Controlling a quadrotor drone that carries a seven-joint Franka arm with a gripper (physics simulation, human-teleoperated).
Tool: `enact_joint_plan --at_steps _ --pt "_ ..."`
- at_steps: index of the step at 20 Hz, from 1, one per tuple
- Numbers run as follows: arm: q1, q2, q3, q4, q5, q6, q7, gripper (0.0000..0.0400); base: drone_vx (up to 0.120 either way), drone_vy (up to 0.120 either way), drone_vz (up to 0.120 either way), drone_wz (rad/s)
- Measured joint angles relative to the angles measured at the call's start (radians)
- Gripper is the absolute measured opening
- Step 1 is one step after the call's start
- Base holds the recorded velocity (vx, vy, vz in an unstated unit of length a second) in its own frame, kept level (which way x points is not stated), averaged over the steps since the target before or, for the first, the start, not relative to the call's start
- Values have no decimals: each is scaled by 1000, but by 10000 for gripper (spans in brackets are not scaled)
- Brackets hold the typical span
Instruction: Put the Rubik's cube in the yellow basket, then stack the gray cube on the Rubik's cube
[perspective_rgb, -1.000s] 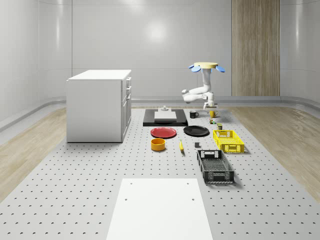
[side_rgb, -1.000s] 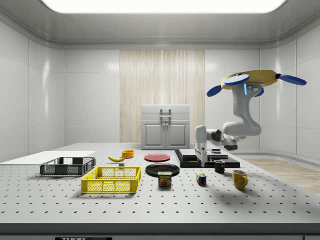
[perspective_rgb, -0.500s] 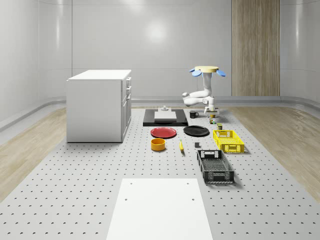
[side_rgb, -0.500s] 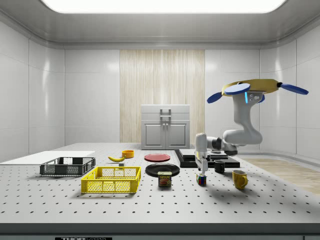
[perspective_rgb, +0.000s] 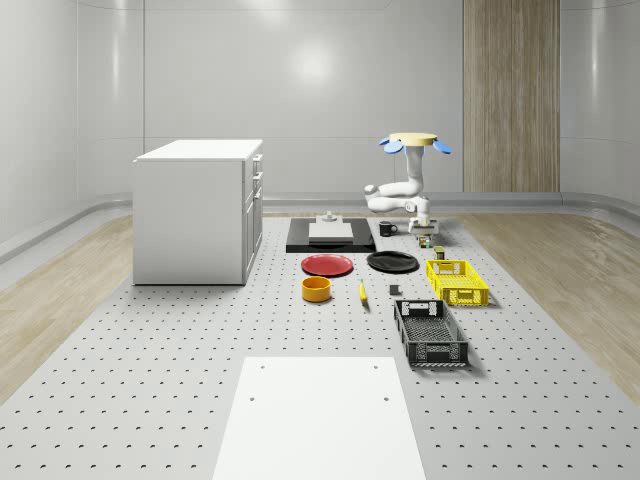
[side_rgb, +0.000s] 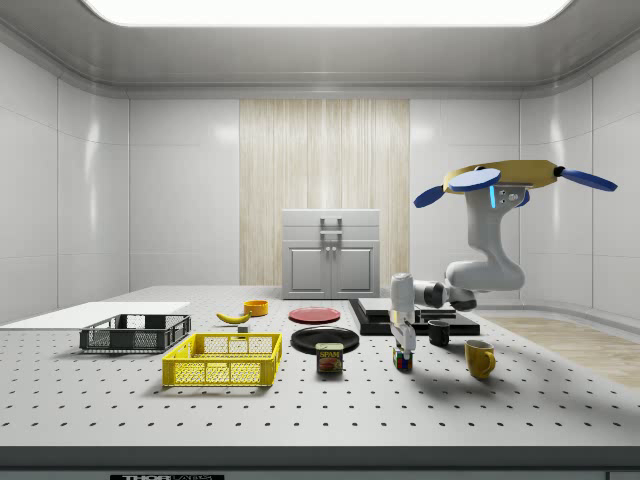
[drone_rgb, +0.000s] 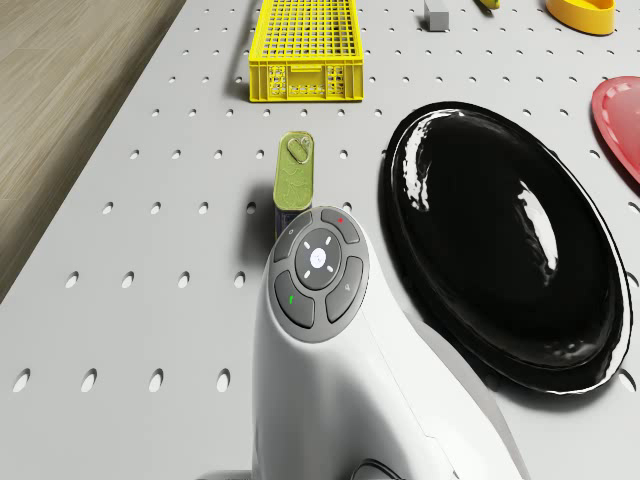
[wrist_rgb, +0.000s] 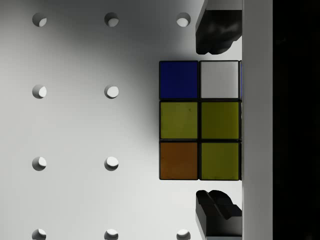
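Claw (wrist_rgb: 217, 120) spread apart, straddling Rubik's cube (wrist_rgb: 200, 120); cube flat on table, faces square to fingers; drone (side_rgb: 500, 180) hovering above

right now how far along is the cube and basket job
Nothing is done yet: the yellow basket holds no cube. In hand: the drone hovers beside the black tray, arm reaching down, and the open gripper straddles the Rubik's cube, which sits on the table, fingers apart from it. Left: grasp it, carry it to the basket, then stack the gray cube on it.
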Motion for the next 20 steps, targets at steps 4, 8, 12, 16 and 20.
enact_joint_plan --at_steps 4,8,12,16,20 --pt "-4 -14 -27 9 -23 24 -1 400 0 0 0 0" --pt "-28 -16 -29 31 -27 35 3 400 0 0 0 0" --pt "-43 -21 -28 43 -26 44 6 371 0 0 0 0" --pt "-50 -27 -27 49 -23 52 9 342 0 0 0 0" --pt "-55 -34 -21 50 -16 58 12 331 0 0 0 0"
